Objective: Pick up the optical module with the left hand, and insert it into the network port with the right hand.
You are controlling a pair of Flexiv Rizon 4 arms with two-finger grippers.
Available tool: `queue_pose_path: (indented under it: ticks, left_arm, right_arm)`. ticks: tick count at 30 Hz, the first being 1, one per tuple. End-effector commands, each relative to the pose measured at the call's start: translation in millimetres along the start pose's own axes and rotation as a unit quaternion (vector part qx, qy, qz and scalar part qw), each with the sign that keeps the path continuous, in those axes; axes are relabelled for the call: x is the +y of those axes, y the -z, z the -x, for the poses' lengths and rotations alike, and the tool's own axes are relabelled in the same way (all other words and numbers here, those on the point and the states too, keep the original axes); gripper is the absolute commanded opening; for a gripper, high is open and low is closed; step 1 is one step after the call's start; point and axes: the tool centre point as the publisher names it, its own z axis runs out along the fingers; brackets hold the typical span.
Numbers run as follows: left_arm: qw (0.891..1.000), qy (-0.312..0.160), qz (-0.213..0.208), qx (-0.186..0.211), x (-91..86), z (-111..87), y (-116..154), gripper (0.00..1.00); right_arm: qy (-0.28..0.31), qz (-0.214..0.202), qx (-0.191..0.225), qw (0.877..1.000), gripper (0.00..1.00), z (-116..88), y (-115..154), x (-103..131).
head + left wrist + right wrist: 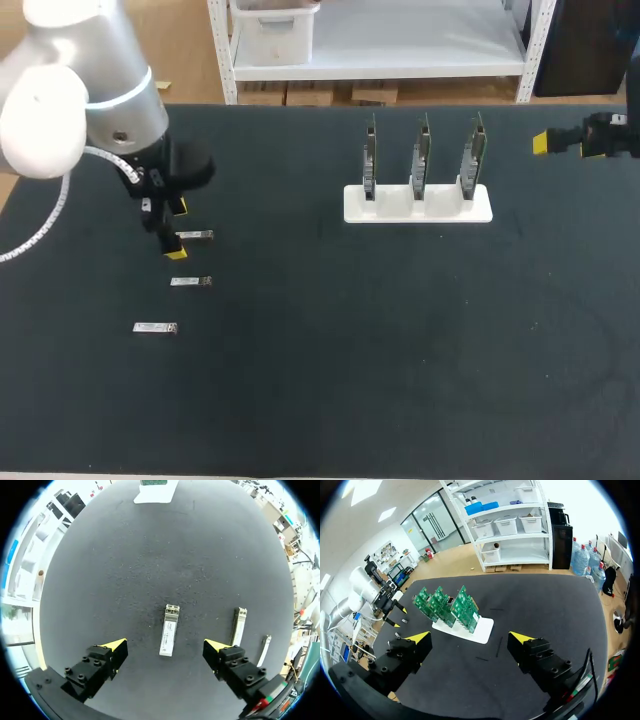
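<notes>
Three small silver optical modules lie on the black table at the left. Over the farthest one (198, 236) hovers my left gripper (177, 230), open. In the left wrist view that module (169, 630) lies flat between the yellow fingertips (115, 646), touching neither, and my left gripper (165, 647) holds nothing. The other two modules (238, 626) (263, 650) lie beside it. A white stand (418, 207) holds three upright green boards (421, 155) with the ports. My right gripper (562, 145) stands open and empty at the table's far right; in its own view the right gripper (470, 640) faces the boards (447, 606).
The second module (190, 282) and third module (155, 327) lie nearer the front edge, spaced apart. Black table surface (400, 340) stretches between the modules and the stand. My left arm (367, 592) shows beyond the boards in the right wrist view.
</notes>
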Motion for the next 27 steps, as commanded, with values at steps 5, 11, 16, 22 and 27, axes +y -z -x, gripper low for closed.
queue_pose_path:
  ticks: [5,11,16,22,27]
  left_arm:
    - [1.0,-0.003,0.003,0.006,1.0,1.4,-4.2,1.0]
    - [1.0,-0.008,0.006,0.008,0.2,2.9,-5.3,1.0]
    - [1.0,-0.011,0.005,0.012,0.2,3.3,-7.1,1.0]
    - [1.0,-0.015,0.005,0.017,-0.1,2.6,-9.8,0.0]
    - [1.0,-0.01,0.007,0.017,0.5,1.8,-10.2,0.0]
  right_arm:
    - [0.0,-0.002,-0.001,1.0,1.0,-0.4,0.0,0.8]
    - [0.0,-0.002,-0.001,1.0,1.0,-0.4,0.0,0.8]
    - [0.0,-0.002,-0.001,1.0,1.0,-0.4,0.0,0.8]
    - [0.0,-0.002,-0.001,1.0,1.0,-0.4,0.0,0.8]
    - [0.0,-0.002,-0.001,1.0,1.0,-0.4,0.0,0.8]
